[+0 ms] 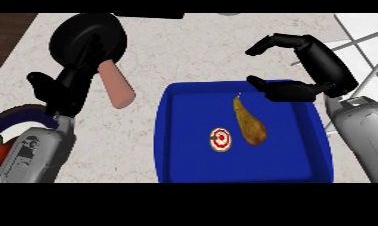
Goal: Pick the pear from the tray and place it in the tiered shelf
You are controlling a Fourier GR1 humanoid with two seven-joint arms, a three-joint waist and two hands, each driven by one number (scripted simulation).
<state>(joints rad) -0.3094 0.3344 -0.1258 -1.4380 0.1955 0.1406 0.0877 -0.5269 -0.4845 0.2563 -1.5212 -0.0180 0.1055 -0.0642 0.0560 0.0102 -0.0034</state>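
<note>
Item under inspection: one pear (250,124), lying flat in the blue tray (168,140) at the near right of the bench (192,50); stalk toward the far edge, fat end toward the near edge; clear of the tray walls.

Handling, as judged: light; stiff enough to pinch; skin smooth and the body tapering, so liable to slide out if taken at the thin neck; may bruise; best taken across the fat lower body, thumb on one side, fingers on the other.

My right hand (325,67) hangs over the tray's far right corner; fingers (284,40) arched and apart from the thumb, clasping nothing, not touching the pear. My left hand (66,87) rests near the left edge, black against a black pan (87,32); whether it is spread or closed I cannot tell.

Count: pear, one; tray, one; small red-and-white disc (220,139) just beside the pear, one; pan, one, with pink handle (117,87); white shelf (354,27) at the far right corner, one, only partly in view.
</note>
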